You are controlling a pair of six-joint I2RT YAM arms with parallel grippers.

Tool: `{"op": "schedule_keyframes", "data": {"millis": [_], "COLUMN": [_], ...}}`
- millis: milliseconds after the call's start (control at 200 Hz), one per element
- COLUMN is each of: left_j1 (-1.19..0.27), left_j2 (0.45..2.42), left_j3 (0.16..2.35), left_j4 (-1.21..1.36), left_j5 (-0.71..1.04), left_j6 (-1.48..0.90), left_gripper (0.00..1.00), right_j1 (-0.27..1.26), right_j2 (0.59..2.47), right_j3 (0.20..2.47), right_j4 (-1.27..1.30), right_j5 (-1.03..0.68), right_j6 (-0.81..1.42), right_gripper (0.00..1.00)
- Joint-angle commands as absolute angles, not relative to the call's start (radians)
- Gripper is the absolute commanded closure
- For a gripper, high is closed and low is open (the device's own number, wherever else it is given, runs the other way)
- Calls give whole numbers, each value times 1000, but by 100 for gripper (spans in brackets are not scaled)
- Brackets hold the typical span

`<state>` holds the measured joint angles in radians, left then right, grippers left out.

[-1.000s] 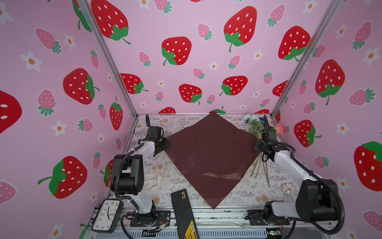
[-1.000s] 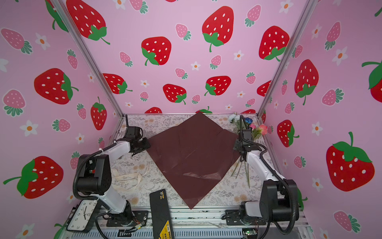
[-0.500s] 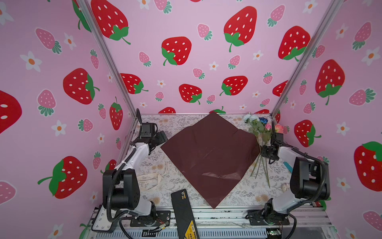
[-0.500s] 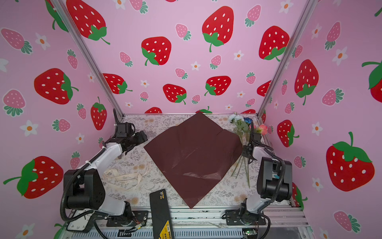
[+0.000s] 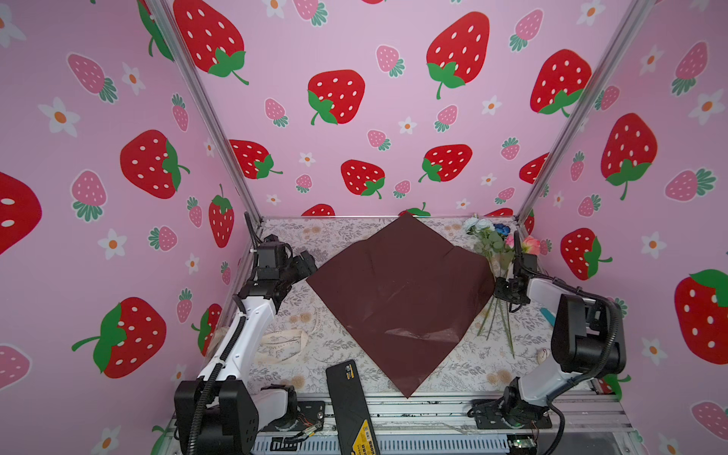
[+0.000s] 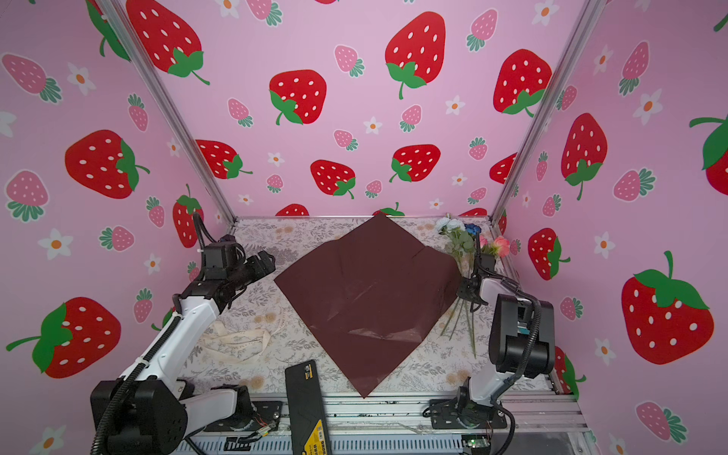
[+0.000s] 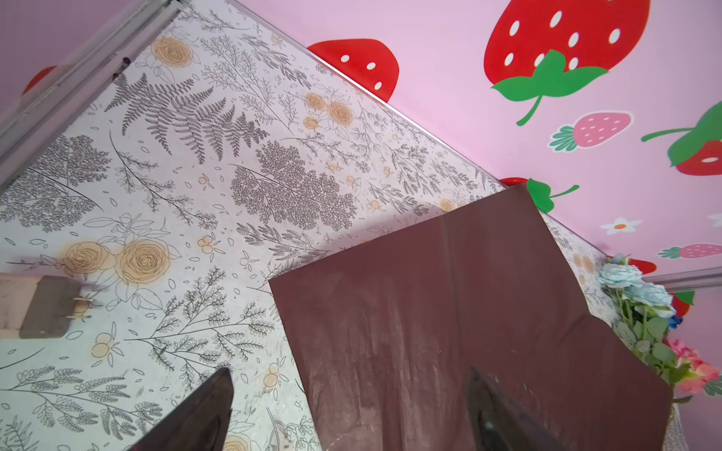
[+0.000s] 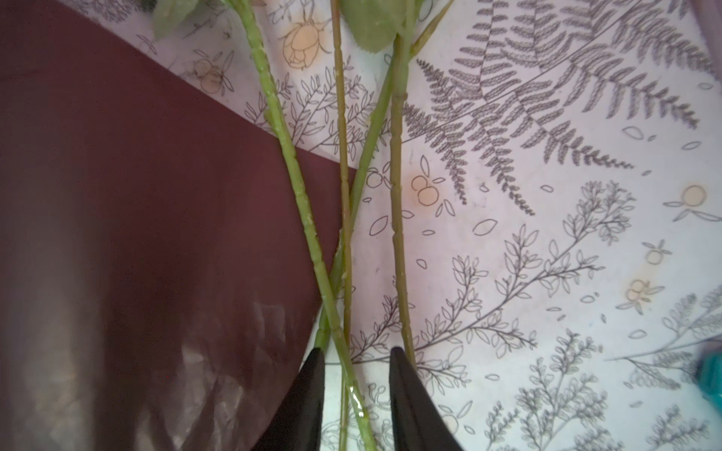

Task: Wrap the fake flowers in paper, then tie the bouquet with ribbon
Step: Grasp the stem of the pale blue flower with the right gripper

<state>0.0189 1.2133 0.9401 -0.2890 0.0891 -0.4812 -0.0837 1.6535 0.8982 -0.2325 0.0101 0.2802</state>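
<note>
Sprung open on the left since a second ago; left claw [image 7: 349,373] now spread wide, clamped on nothing, poised over the near-left corner of the paper [image 5: 398,299]; folded up at the elbow on the right over the same second, and drawn in tighter around the stems [image 8: 297,183]; right claw [image 8: 356,351] narrowed to a slim gap, straddling two crossed stems, with a third just outside one finger; not seen to pinch yet, judging by the slivers of counter [image 5: 315,236] visible beside the stems.

Flowers [image 5: 494,246] laid along the right edge of the counter; blooms [image 5: 478,226] in the far right corner, stem ends pointing to the front; one stem lying across the right corner of the paper; dark red sheet otherwise spread as a diamond in the middle; cream ribbon [image 5: 283,342] loose at front left, well apart from the flowers.

Judged an early step: gathering the stems, with nothing wrapped or tied so far. Next, probably: close fully, and on all the stems rather than two; lift without dragging the sheet's corner along; lay the bunch across the middle of the paper; keep the left side free to steady the sheet.
</note>
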Motion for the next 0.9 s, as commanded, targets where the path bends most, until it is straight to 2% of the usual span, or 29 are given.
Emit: {"op": "schedule_keyframes", "data": {"millis": [0, 460, 895], "left_j1": [23, 22, 23], "left_j2": [1193, 1168, 1156], "left_j3": [937, 914, 893], "left_j4": [-276, -282, -271], "left_j5": [119, 127, 131], "left_j6": [-503, -517, -524], "left_gripper": [7, 7, 7], "right_j1": [-89, -88, -59], "right_j2": [1676, 1719, 1673], "right_j3": [894, 867, 950], "right_j4": [-239, -209, -267], "right_j5": [14, -32, -36], "right_j6": [252, 218, 189], "right_gripper": [70, 85, 98]}}
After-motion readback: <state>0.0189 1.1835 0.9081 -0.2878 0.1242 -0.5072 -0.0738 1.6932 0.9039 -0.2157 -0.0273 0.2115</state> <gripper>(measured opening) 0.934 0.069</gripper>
